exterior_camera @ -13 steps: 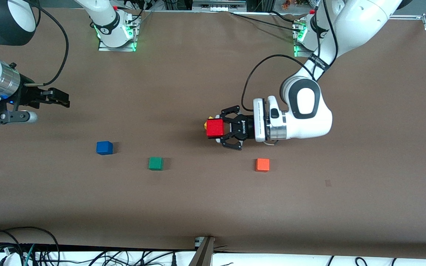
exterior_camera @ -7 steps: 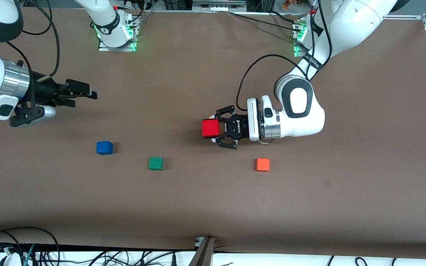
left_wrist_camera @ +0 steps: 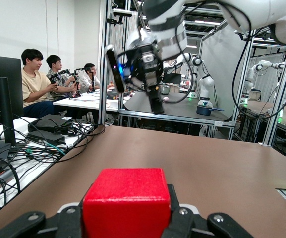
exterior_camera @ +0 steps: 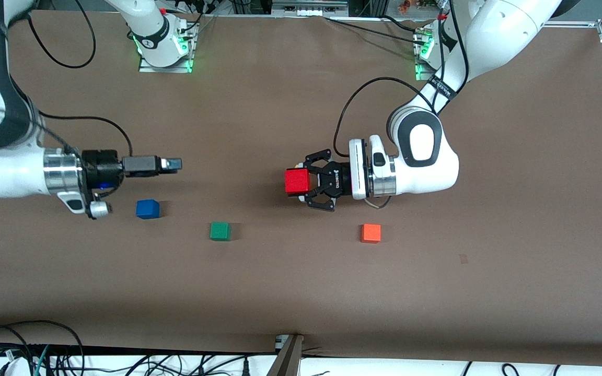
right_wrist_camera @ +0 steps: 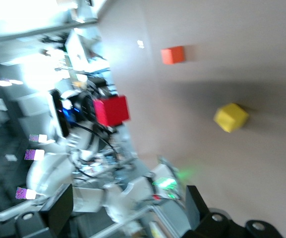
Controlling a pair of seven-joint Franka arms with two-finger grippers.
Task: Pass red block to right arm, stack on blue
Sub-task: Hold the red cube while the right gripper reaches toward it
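The left hand (exterior_camera: 309, 183) pinches the red block (exterior_camera: 297, 181), a matte, sharp-edged cube, in the air over the brown surface (exterior_camera: 301, 292). The right hand (exterior_camera: 171, 164), its slim black fingers spread, points at it from above the surface near the blue cube (exterior_camera: 147, 209). A green cube (exterior_camera: 220, 231) and an orange cube (exterior_camera: 370, 233) rest nearer the front camera.

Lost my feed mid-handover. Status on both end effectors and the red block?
Left end effector shut on red block, held above the table. Right end effector open, pointed at it, gap between them. Blue block untouched. Nothing in the way.
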